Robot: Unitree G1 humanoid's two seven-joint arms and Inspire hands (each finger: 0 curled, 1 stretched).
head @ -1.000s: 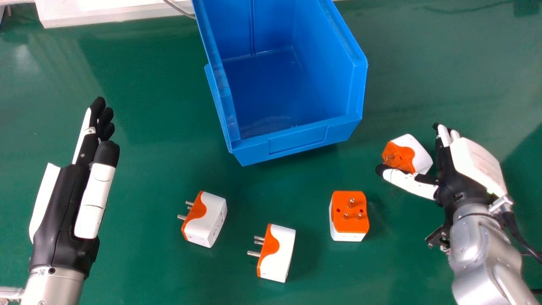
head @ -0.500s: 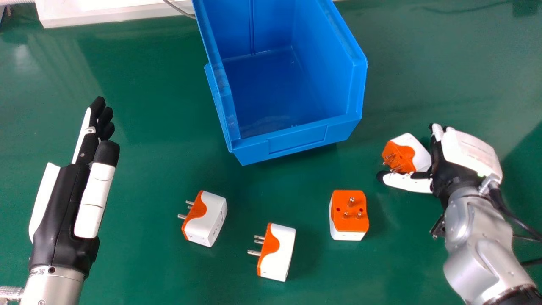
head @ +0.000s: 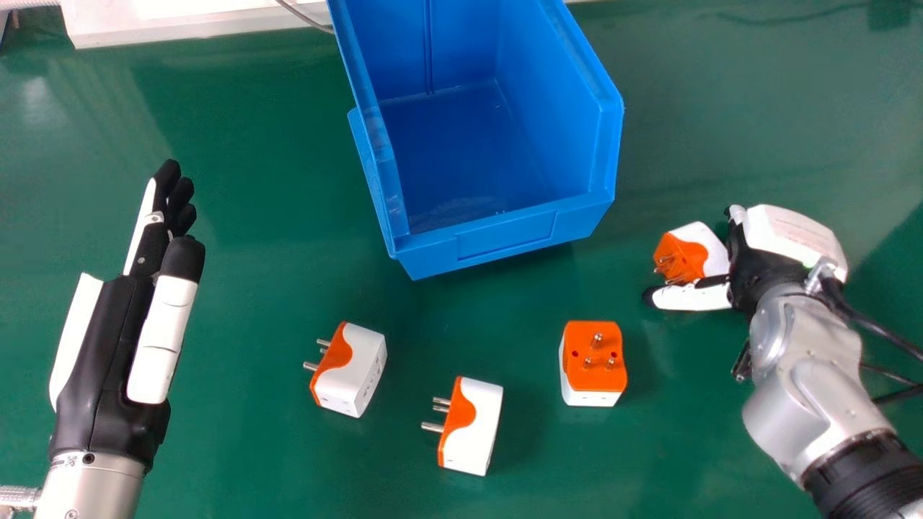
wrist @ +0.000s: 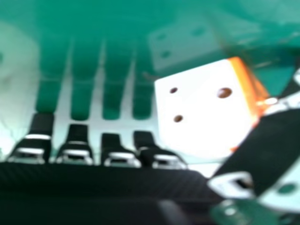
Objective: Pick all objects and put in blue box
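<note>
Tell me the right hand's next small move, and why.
Probably close the right hand gently on the adapter beside its thumb: the adapter sits between thumb and fingers, and the fingers look relaxed, not curled round it.

Pale reflections (head: 37, 97) streak the glossy green tabletop (head: 252, 303), a white panel (head: 180, 30) far left.

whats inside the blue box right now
Nothing shows on the visible part of the floor inside the blue box, just bare blue plastic. The strip of floor right behind the near wall is covered by that wall, so I can't tell there.
</note>
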